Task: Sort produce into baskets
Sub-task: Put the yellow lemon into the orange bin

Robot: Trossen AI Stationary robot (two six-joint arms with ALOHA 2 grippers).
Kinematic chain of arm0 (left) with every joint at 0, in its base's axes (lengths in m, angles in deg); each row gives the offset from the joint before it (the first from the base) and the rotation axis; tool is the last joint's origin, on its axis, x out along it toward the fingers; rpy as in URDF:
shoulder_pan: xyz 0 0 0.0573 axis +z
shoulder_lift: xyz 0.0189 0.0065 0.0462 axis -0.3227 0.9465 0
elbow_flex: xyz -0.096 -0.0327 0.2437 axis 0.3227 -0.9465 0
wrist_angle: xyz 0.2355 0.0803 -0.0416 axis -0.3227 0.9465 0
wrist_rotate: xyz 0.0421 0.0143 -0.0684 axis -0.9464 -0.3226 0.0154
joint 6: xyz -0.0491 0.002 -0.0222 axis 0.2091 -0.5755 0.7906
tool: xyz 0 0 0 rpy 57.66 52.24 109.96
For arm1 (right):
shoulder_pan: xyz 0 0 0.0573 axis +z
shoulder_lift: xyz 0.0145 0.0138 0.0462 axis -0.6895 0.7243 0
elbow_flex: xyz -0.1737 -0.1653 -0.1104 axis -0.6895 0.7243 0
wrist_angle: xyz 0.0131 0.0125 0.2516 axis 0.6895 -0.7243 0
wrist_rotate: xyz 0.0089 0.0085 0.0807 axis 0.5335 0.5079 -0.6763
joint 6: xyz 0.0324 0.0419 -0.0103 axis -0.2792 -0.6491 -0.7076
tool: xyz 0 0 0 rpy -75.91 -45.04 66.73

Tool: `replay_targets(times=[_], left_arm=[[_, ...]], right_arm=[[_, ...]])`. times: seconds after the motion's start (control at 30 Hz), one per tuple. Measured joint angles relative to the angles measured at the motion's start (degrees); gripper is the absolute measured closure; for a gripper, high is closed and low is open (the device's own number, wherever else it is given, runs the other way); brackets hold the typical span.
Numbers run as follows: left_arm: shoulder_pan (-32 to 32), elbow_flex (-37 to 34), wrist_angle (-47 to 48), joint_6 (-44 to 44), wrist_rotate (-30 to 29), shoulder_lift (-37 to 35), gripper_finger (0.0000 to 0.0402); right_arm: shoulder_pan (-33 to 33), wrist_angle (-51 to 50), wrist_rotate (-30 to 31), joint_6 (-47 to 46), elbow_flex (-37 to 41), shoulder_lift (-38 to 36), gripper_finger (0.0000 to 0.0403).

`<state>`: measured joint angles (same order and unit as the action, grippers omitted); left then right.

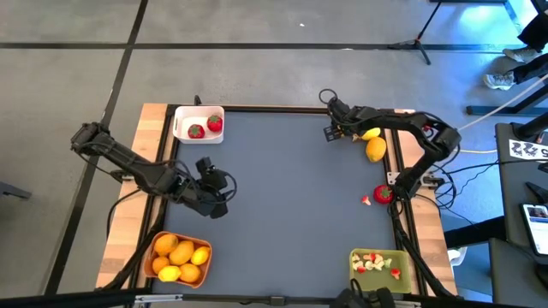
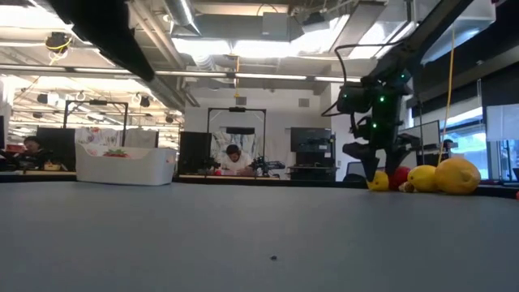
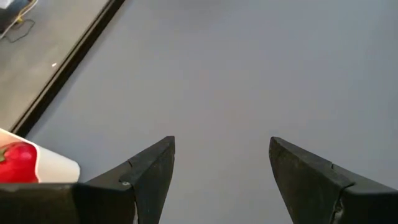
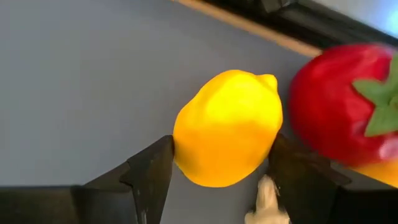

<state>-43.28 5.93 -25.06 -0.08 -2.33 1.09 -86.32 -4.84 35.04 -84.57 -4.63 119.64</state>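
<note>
the right tool (image 4: 214,168) stands open astride a small glossy yellow toy lemon (image 4: 227,127) on the grey tabletop (image 1: 282,197) near its far right edge, poised to grip, while the left tool (image 3: 221,165) waits open and empty near the white square basket (image 1: 185,113).

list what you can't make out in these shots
- Whether the right claw is clamped on the lemon or just around it: right wrist view, contact not clear.
- Pieces in the green bin: high view, too small to name.
- White bin: left wrist view, cut off by the edge, one tomato only partly shown.
- Orange bin: absent from low view.
- Items beside the big lemon: low view, overlapping.
</note>
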Motion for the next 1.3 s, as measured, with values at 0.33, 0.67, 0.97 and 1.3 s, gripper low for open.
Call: replay_targets(times=[0.33, 0.67, 0.97, 1.3], left_arm=[[1.3, 0.0, 0.0, -2.1, -0.1, 0.0, 0.0144], [1.2, 0.0, 0.1, -2.4, 0.4, 0.0, 0.0144], [1.2, 0.0, 0.0, 3.1, 0.5, 0.0, 0.0144], [1.6, 0.0, -4.0, 6.5, 4.1, 0.0, 0.0144]], right_arm=[[0.0, 3.4, 0.3, 0.2, 0.1, 1.3, 0.0200], [4.2, 4.5, -1.1, 2.0, 0.2, 0.9, 0.0233], [18.3, 15.2, -11.6, 1.9, 0.5, -2.0, 0.0229], [36.8, 38.1, -24.9, 8.9, 0.4, -2.0, 0.0229]])
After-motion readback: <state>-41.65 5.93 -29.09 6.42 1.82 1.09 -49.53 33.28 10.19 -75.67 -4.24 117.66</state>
